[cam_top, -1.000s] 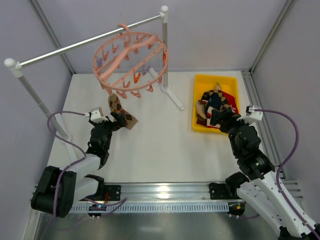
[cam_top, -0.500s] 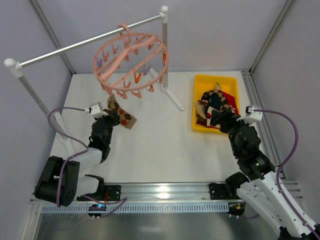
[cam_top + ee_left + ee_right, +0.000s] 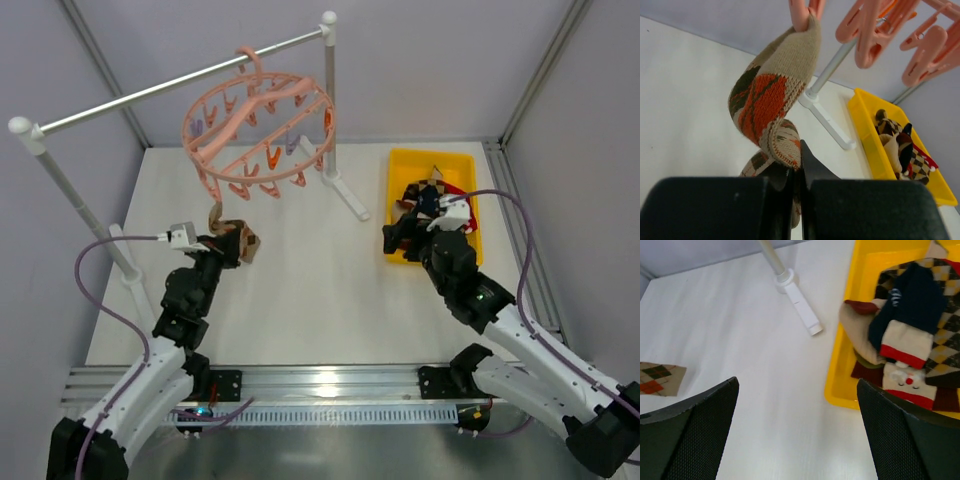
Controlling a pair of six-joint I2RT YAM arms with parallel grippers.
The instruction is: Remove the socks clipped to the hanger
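Hanging from a grey rail (image 3: 140,90) at the back of a white table (image 3: 320,290), a round salmon-pink hanger (image 3: 258,130) w/ one ring & many small clips tilts above the table's left-rear area. One argyle sock (image 3: 775,95), tan w/ orange & olive diamonds, is held at its top edge by a pink clip (image 3: 801,11) on the hanger's near-left rim. From there the sock droops down & curls back on itself.

Left gripper (image 3: 238,248) is clamped on the lower part of that sock. In the left wrist view its two black fingers (image 3: 812,172) pinch the fabric w/ no gap showing between them. The left arm reaches fwd from the near-left corner, w/ the gripper just below & in front of the hanger.

Right gripper (image 3: 797,385) is spread wide & holds nothing. It hovers near the front-left corner of a yellow bin (image 3: 395,170). The bin sits at the right-rear of the table, near the white foot of the rail's right post (image 3: 328,100). Inside the bin lies a pile of socks (image 3: 910,315): navy, tan & brown argyle, dark red, & one cream w/ a red stripe.
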